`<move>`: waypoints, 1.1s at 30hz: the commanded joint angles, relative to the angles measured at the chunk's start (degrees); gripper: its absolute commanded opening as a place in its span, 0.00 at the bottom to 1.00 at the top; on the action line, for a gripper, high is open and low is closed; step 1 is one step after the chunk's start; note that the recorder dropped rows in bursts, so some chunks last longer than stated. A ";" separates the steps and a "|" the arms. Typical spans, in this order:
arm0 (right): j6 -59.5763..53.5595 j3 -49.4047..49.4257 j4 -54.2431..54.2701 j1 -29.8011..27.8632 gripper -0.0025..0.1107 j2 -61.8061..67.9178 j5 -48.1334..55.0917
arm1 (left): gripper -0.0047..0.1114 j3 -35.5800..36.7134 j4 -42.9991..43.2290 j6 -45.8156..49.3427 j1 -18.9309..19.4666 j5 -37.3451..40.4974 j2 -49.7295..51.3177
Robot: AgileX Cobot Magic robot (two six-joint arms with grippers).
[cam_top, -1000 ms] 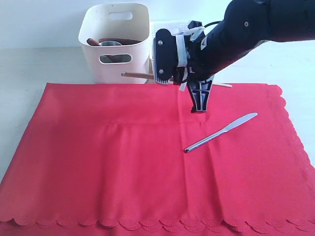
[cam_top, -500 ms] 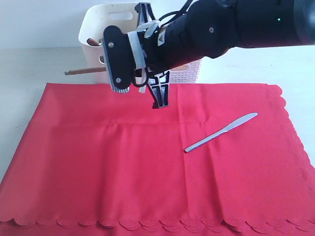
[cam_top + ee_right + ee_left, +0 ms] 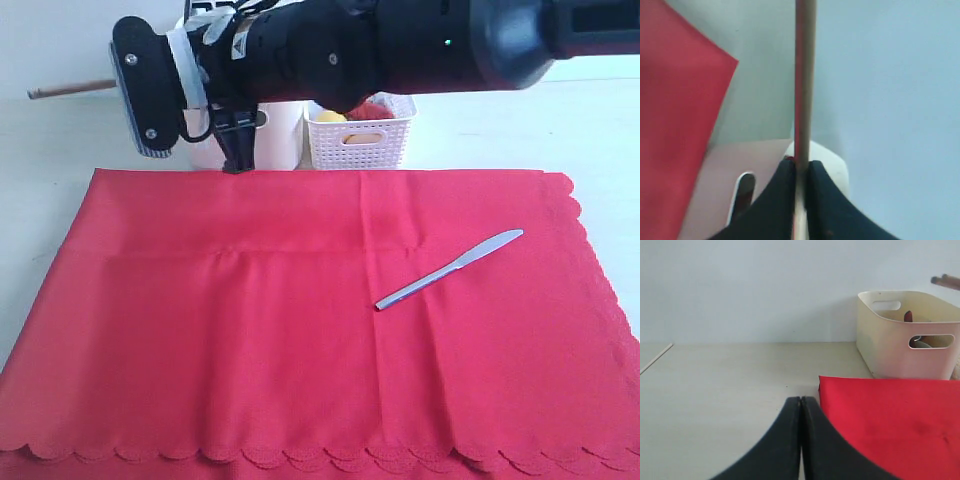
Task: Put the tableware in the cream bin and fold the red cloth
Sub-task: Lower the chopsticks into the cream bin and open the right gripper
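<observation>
Right gripper (image 3: 800,163) clamped on chopsticks (image 3: 804,75) | by cream bin (image 3: 905,362) | knife (image 3: 450,270) on red cloth (image 3: 250,340)

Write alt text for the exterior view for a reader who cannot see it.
A black robot arm reaches across from the right, its right gripper shut on wooden chopsticks that poke out leftward near the cream bin. A metal knife lies on the red cloth spread flat in front; a white basket stands beside the bin.

Scalloped red fabric cloth (image 3: 250,350): spread flat
Silver metal knife (image 3: 450,270): flat on cloth
Wooden chopsticks (image 3: 70,90): level, aloft
Cream plastic bin (image 3: 905,355): upright
</observation>
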 commanded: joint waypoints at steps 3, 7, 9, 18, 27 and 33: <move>8.32 -5.75 1.78 0.01 0.02 5.19 -12.22 | 0.06 0.17 0.00 -0.37 0.10 -0.20 -0.31; 18.67 -10.22 2.66 0.01 0.02 10.72 -19.94 | 0.06 0.17 0.00 -0.37 0.10 -0.20 -0.31; 23.78 -11.82 6.07 0.01 0.02 13.40 -28.20 | 0.06 0.17 0.00 -0.37 0.10 -0.20 -0.31; 34.95 -13.50 24.20 -1.12 0.02 19.76 -41.60 | 0.06 0.17 0.00 -0.37 0.10 -0.20 -0.31; 34.73 -13.50 38.98 -1.25 0.15 20.11 -43.07 | 0.06 0.17 0.00 -0.37 0.10 -0.20 -0.31; 34.73 -13.50 40.25 -1.25 0.42 20.11 -42.44 | 0.06 0.17 0.00 -0.37 0.10 -0.20 -0.31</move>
